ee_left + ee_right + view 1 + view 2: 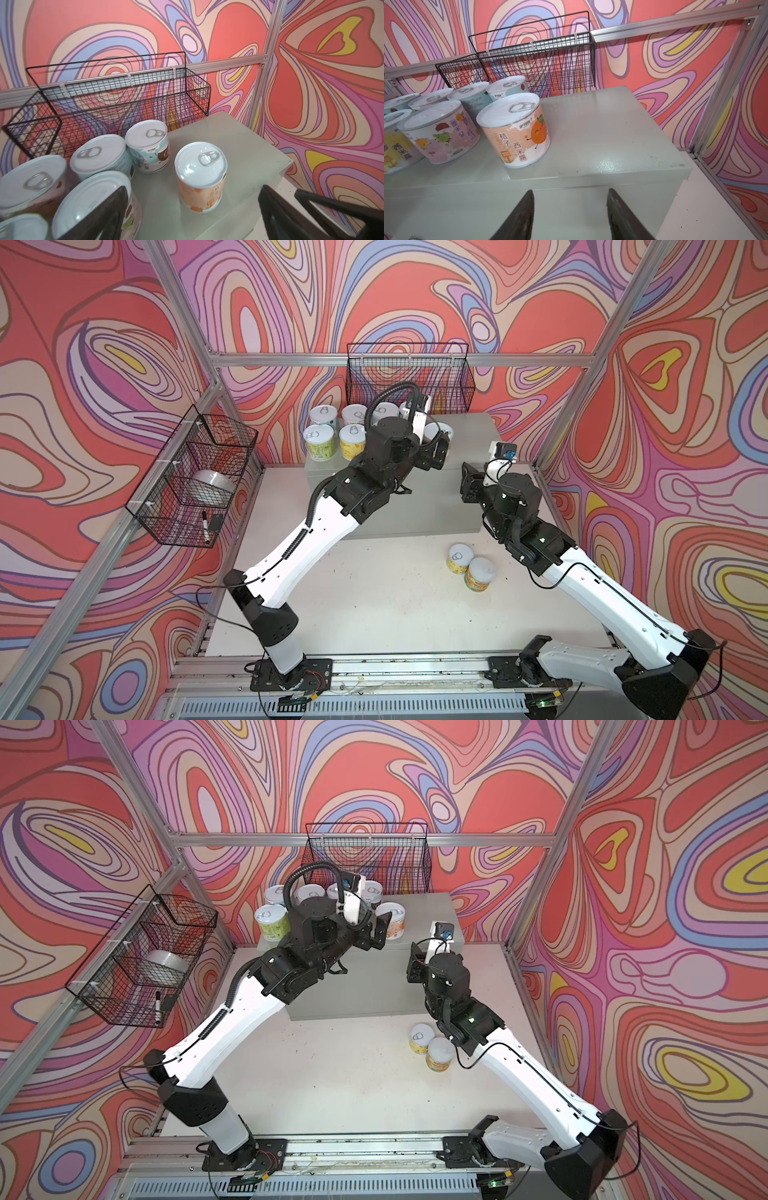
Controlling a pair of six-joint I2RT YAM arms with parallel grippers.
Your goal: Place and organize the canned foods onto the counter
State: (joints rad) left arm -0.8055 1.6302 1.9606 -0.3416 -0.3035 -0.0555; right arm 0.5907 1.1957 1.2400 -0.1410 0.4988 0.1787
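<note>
left pincer (375, 932): spread wide and empty, sitting just in front of the orange can (395, 919), with no contact that I can see
right pincer (570, 193): jaws part way apart with nothing between them. It hovers in front of the grey worktop (602, 128), facing its bare right half.
cans up top: looks like 8 in 2 rows on the left half of the grey worktop, all upright with lids up except the pink one in front, which is upside down. The orange can is the rightmost of the front row.
cans to go: 2 on the white worktop (374, 605), a yellow can (458, 558) and an orange-green can (480, 574). They're just beside each other, maybe touching, right of centre in both top views.
key relation: those 2 sit lower in the frame than the right pincer, right beside that arm's forearm and a level down. The pincer points the other way, toward the top of the frame. Both cans have a vertical long axis, so I'd guess a side grip around the label.
nearer arm: the right one, easily. The left arm reaches to the upper middle of the frame, well apart from them.
hard to see: neither wrist view shows the 2 low cans. The left arm covers 1 front-row can in the top left view and 2 in the top right, and part of the orange can in both. I can't make out a pull tab on the orange-green can, so it might be upside down.
</note>
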